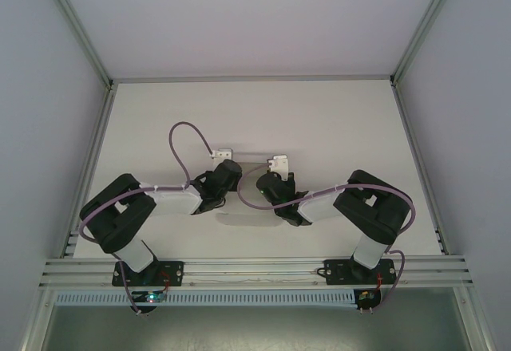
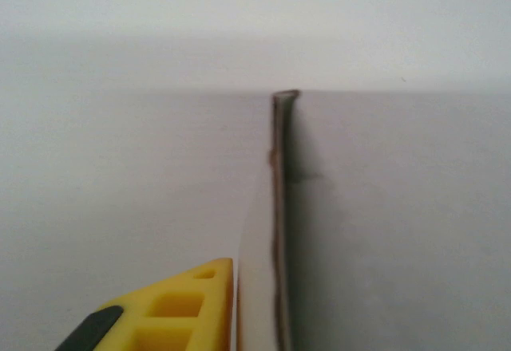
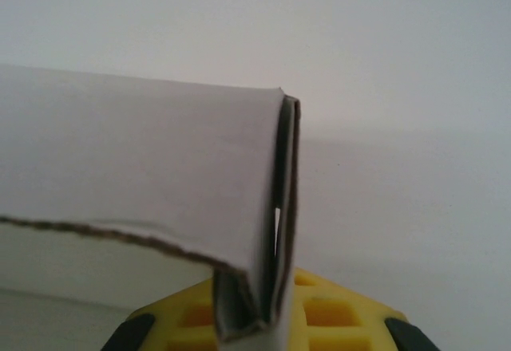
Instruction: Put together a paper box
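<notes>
As the right hand [image 3: 257, 319] clamps the paper box [image 3: 144, 159], left hand [image 2: 254, 319] touches it.

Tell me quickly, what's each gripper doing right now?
Left gripper: cannot tell; one finger sits beside the paper box edge.
Right gripper: shut on the paper box's folded card.

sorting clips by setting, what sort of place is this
Probably a lab robot test cell: a white table enclosed by plain panels on an aluminium frame, with two robot arms bolted to a rail at its near edge, handling a paper box.
</notes>
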Robot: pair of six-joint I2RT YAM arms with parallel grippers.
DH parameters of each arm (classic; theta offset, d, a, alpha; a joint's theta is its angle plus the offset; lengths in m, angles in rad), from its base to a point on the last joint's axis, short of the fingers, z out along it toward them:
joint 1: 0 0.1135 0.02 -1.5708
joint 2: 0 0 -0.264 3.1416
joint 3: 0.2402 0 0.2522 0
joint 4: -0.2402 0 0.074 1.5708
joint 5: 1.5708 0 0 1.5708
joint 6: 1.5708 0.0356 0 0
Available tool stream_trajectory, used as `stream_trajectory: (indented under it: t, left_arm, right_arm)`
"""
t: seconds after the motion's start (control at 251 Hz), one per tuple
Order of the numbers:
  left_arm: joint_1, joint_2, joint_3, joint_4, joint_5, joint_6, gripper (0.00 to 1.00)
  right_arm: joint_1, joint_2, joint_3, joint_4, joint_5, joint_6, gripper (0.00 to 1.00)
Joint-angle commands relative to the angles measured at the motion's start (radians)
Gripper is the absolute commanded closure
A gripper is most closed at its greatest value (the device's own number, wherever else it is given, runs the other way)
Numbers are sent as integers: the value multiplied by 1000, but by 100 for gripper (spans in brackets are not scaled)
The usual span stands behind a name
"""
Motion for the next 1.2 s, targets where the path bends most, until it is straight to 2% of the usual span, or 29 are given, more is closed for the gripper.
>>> stream_trajectory:
  t: [0.0, 0.044, 0.1, 0.208, 0.259, 0.307, 0.403, 0.431, 0.579, 0.67, 0.77, 0.846, 0.938, 0.978, 1.066, 1.109, 1.193]
  left_arm:
    - [-6, 14, 32, 27, -224, 8, 89]
    - [-5, 6, 41, -15, -271, 15, 94]
    - [-6, -21, 53, -66, -315, 28, 96]
    - [-9, -79, 72, -202, -469, -35, 100]
    - [-8, -100, 92, -326, -553, -130, 100]
    - [-8, -112, 104, -436, -621, -220, 95]
    - [-8, -119, 136, -673, -710, -410, 97]
    - [-5, -121, 146, -740, -722, -460, 100]
    - [-5, -138, 195, -982, -747, -649, 100]
    - [-6, -140, 213, -978, -747, -598, 100]
    - [-6, -151, 212, -925, -713, -528, 100]
    - [-9, -170, 184, -785, -654, -374, 100]
    - [-10, -207, 123, -563, -469, -165, 100]
    - [-9, -224, 95, -464, -363, -82, 97]
    - [-10, -259, 57, -345, -194, -22, 97]
    - [-9, -272, 54, -328, -152, -17, 100]
    - [-10, -282, 74, -357, -138, -25, 100]
  right_arm:
    - [-2, -22, -46, -86, -61, -30, 100]
    - [-6, -59, -53, -103, -53, -30, 100]
    - [-15, -110, -40, -161, -27, -28, 100]
    - [-23, -201, 6, -290, 19, -11, 100]
    - [-24, -239, 18, -332, 29, 6, 100]
    - [-26, -264, 30, -373, 46, 18, 100]
    - [-26, -304, 47, -464, 105, 54, 100]
    - [-26, -315, 48, -484, 115, 65, 100]
    - [-29, -350, 39, -516, 99, 90, 100]
    - [-29, -351, 36, -518, 103, 95, 100]
    - [-29, -336, 44, -525, 101, 99, 100]
    - [-29, -325, 48, -517, 88, 91, 100]
    - [-29, -316, 45, -478, 34, 69, 100]
    - [-29, -311, 51, -465, 3, 61, 100]
    - [-26, -301, 58, -435, -73, 40, 100]
    - [-21, -297, 68, -437, -113, 40, 87]
    - [1, -283, 82, -438, -148, 47, 78]
